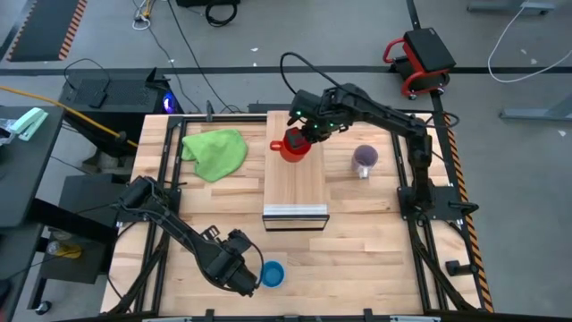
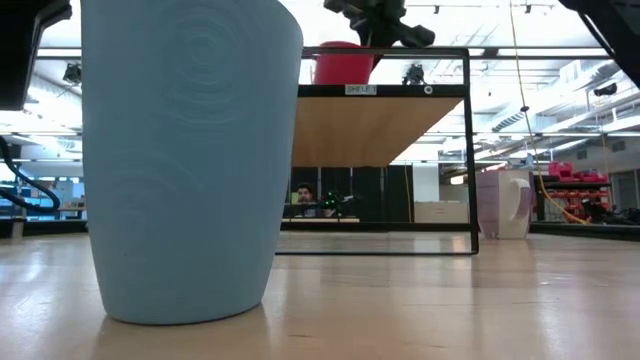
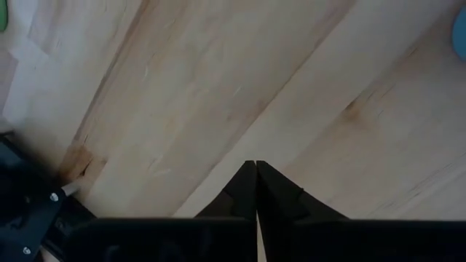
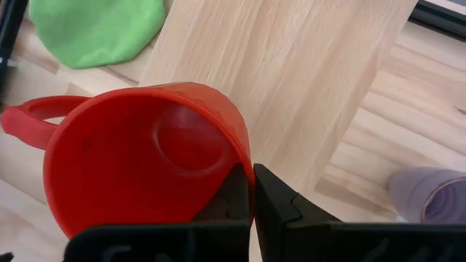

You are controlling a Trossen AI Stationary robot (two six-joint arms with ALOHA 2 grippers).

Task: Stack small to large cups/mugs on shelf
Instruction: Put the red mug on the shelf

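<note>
The red mug [image 1: 293, 146] is at the far end of the light wood shelf [image 1: 296, 192], its handle [image 4: 33, 116] toward the green cloth. In the low view the mug [image 2: 345, 63] stands upright at the shelf's top [image 2: 385, 90]. My right gripper [image 1: 308, 130] is shut on the mug. The blue cup [image 1: 272, 274] stands on its base on the table near the front edge and fills the low view's left [image 2: 190, 160]. My left gripper [image 1: 243, 275] is shut and empty just left of it. The purple-grey mug [image 1: 365, 159] stands on the table right of the shelf. My right gripper pinches the red mug's rim wall [image 4: 244, 156] on the side opposite the handle, one finger [image 4: 231, 195] inside the mug and one [image 4: 273, 196] outside. The fingers come from above, slanting in from the table's right. The mug is upright at the shelf top; whether it rests there I cannot tell.
A green cloth [image 1: 214, 152] lies on the table left of the shelf's far end. Black frame rails [image 1: 165, 179] run along the table's left and right sides. Bare tabletop [image 3: 218, 87] lies under my left gripper.
</note>
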